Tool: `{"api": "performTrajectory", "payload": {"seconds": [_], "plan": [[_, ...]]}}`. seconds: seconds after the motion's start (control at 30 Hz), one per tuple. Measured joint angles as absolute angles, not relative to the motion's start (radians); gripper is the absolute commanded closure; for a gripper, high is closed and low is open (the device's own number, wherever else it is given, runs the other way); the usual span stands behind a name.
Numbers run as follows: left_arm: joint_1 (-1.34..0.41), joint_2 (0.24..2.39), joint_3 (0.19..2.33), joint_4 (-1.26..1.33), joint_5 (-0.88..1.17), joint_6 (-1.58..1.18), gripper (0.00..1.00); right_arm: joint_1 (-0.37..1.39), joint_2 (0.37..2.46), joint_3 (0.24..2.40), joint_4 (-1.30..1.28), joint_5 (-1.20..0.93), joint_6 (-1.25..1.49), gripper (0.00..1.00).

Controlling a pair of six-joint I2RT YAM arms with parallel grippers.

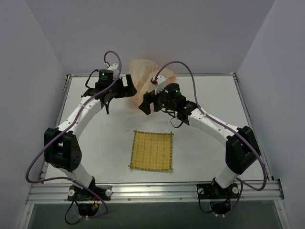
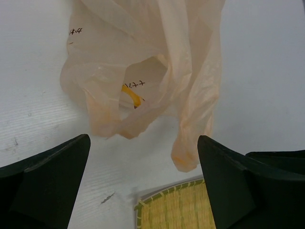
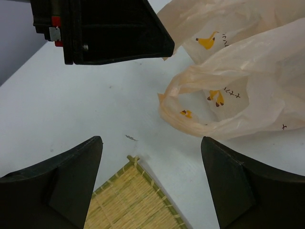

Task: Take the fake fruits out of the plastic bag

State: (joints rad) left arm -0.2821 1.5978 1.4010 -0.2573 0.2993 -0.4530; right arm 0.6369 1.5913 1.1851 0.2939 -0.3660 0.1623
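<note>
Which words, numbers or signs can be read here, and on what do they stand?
Bag: short rows of small dark characters beside orange printed figures, seen in both wrist views; too small and creased to read.
Mat: no text.
Nothing else can be read in any view.

Left arm and right arm: white tubular links, chunky black joint housings, green LED near each wrist. Purple cables loop alongside both. Left gripper matte black, wedge-shaped fingers (small red tab and one screw on its housing).
</note>
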Motion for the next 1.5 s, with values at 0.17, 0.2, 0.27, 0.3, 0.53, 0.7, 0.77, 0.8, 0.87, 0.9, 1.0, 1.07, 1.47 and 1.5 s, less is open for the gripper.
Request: {"api": "performTrajectory", "payload": {"seconds": [0.17, 0.2, 0.27, 0.3, 0.53, 0.7, 0.77, 0.8, 0.87, 0.9, 1.0, 1.07, 1.47, 1.5], "plan": [[-0.282, 1.712, 1.469, -0.271, 0.281, -0.427, 0.45, 0.637, 1.747, 1.275, 0.256, -0.383, 0.107, 0.25], [-0.282, 1.724, 1.476, -0.274, 0.274, -0.425, 0.54, 0.637, 1.778, 1.295, 0.252, -0.383, 0.100, 0.29], [-0.282, 1.740, 1.485, -0.274, 0.258, -0.420, 0.84, 0.637, 1.848, 1.340, 0.241, -0.381, 0.088, 0.36], [-0.282, 1.742, 1.485, -0.273, 0.253, -0.422, 0.95, 0.637, 1.878, 1.362, 0.238, -0.378, 0.083, 0.43], [-0.282, 1.713, 1.466, -0.243, 0.223, -0.410, 0.98, 0.636, 2.004, 1.477, 0.223, -0.350, 0.084, 1.00], [-0.282, 1.613, 1.404, -0.226, 0.225, -0.426, 0.98, 0.636, 1.925, 1.409, 0.266, -0.298, 0.112, 1.00], [-0.282, 1.579, 1.395, -0.215, 0.237, -0.437, 0.98, 0.636, 1.849, 1.357, 0.270, -0.267, 0.128, 0.98], [-0.282, 1.565, 1.392, -0.208, 0.245, -0.447, 0.98, 0.636, 1.808, 1.335, 0.272, -0.255, 0.136, 0.92], [-0.284, 1.539, 1.378, -0.181, 0.269, -0.469, 0.97, 0.636, 1.720, 1.289, 0.289, -0.226, 0.158, 0.72], [-0.288, 1.529, 1.370, -0.173, 0.279, -0.481, 0.98, 0.638, 1.676, 1.262, 0.303, -0.210, 0.166, 0.53], [-0.308, 1.515, 1.362, -0.162, 0.307, -0.509, 0.98, 0.646, 1.559, 1.179, 0.324, -0.161, 0.183, 0.33], [-0.337, 1.514, 1.361, -0.158, 0.321, -0.519, 0.98, 0.657, 1.510, 1.131, 0.329, -0.111, 0.194, 0.19], [-0.404, 1.455, 1.330, -0.147, 0.363, -0.546, 0.98, 0.623, 1.552, 1.063, 0.254, 0.219, 0.235, 0.11], [-0.403, 1.455, 1.329, -0.146, 0.362, -0.546, 0.98, 0.612, 1.579, 1.075, 0.250, 0.237, 0.235, 0.11]]}}
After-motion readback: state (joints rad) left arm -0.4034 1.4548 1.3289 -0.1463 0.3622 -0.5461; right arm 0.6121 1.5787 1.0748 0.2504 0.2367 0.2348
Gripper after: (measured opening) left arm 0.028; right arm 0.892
